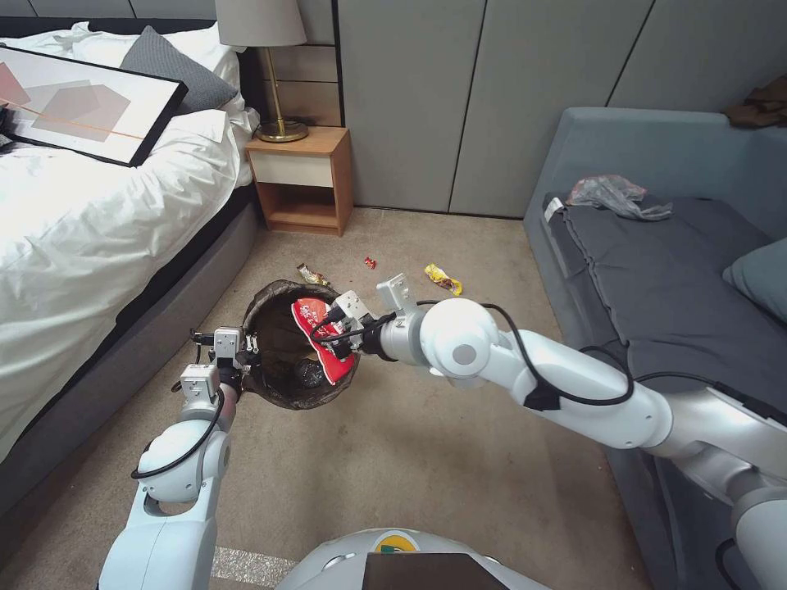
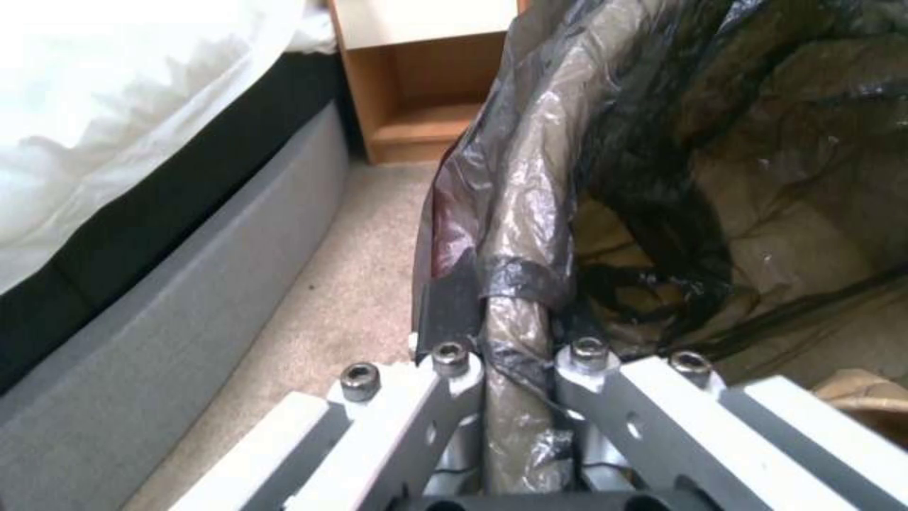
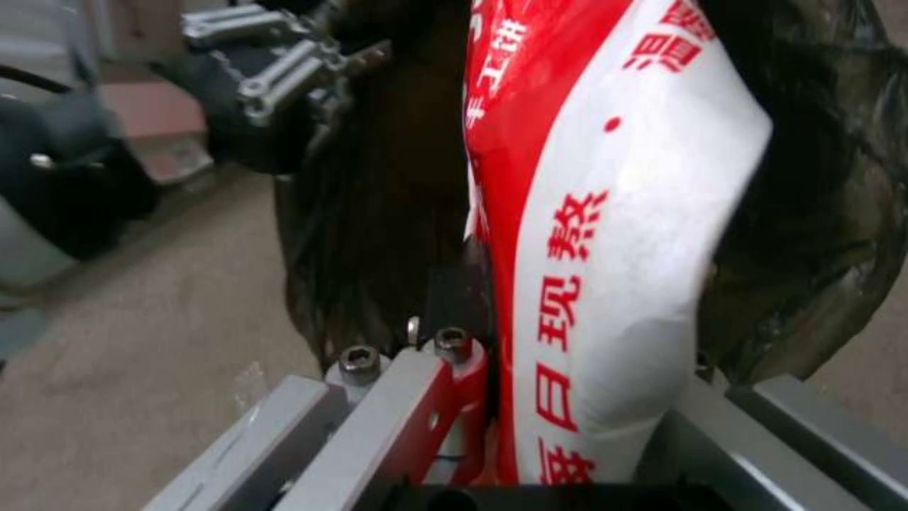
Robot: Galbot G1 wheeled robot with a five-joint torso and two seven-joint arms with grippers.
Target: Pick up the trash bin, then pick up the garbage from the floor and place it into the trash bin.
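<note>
My left hand (image 1: 234, 351) clamps the trash bin (image 1: 275, 381) rim, steadying it; my right hand (image 1: 338, 321) pinches a red-and-white packet (image 1: 321, 340) over its mouth.

Both arms reach forward, left pincer (image 1: 239, 358) and right pincer (image 1: 334, 321) clamped

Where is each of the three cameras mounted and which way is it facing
Head: high, angled down at carpet, both arms in sight, left pincer shut on the trash bin rim.
Left wrist: looks along its fingers at the bin's bag-lined rim.
Right wrist: looks along the right pincer clamping a red-and-white packet over the bin.
Shared: all see the bin.
</note>
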